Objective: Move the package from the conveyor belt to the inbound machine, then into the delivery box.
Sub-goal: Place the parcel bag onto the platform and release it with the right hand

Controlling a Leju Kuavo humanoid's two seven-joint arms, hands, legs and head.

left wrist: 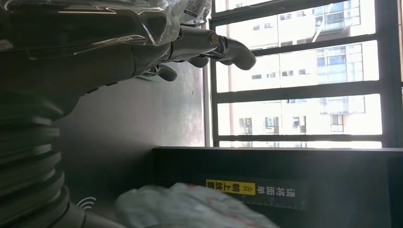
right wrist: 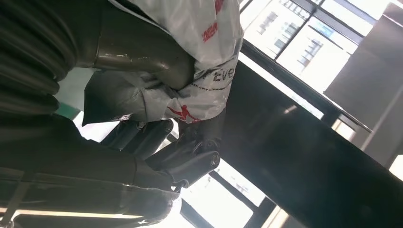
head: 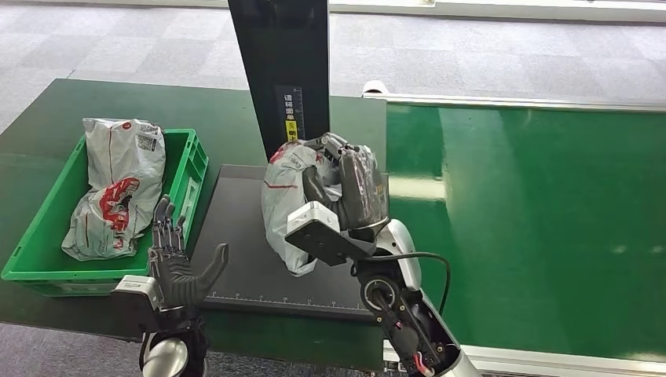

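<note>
Nearest us, our left hand [head: 174,263] hovers beside the dark scanning plate [head: 236,259], fingers spread wide and holding nothing. Beyond it, our right hand [head: 345,192] has its fingers wrapped around the package [head: 284,200], a soft white bag with red print, crumpled and sagging below our fingers onto the plate. We judge the slack plastic could slip from our fingers, or snag on the black post [head: 279,71] just behind them, on its way down to the plate.
</note>
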